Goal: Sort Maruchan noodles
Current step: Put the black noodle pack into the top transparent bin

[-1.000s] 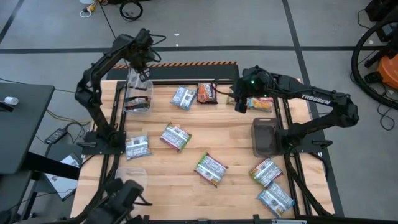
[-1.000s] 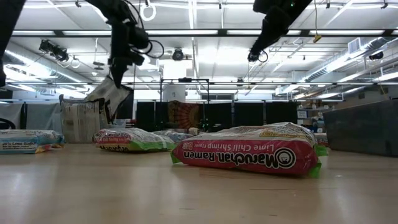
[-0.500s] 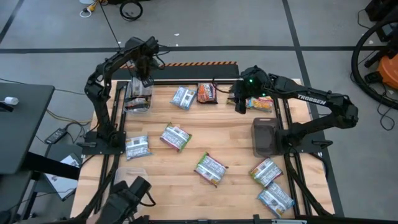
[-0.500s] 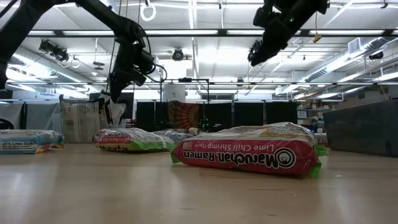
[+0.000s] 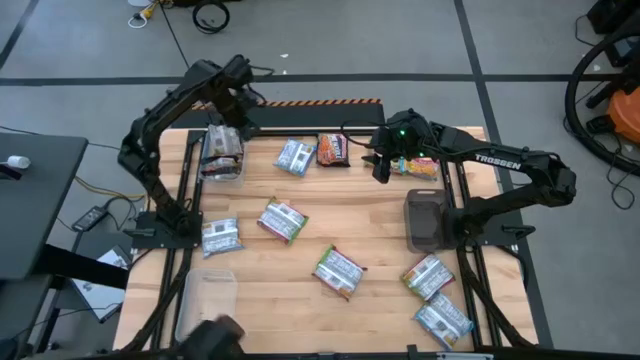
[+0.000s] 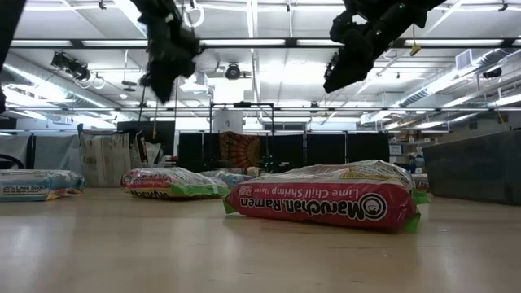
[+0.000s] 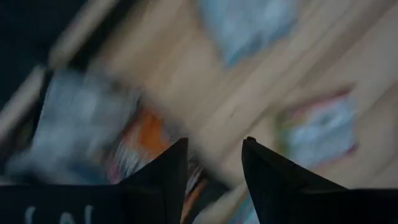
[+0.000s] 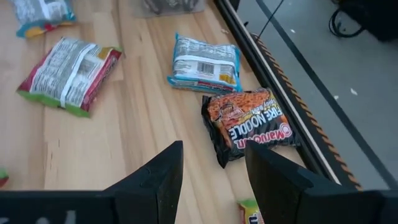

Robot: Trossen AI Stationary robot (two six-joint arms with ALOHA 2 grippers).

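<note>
Through the left wrist camera everything blurs; the table top with loose packets shows below. Left gripper [image 5: 243,100] hangs parted, empty. Right gripper [image 8: 208,167] hovers parted, empty, above and to the side of the Fire Noodle packet [image 8: 252,124].

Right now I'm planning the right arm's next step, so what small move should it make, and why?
Probably lower the right gripper onto the Fire Noodle packet. Its fingers stand open and empty, and in the right wrist view that dark packet lies flat on the table just ahead of them, apart from the blue-white packet beside it.
</note>
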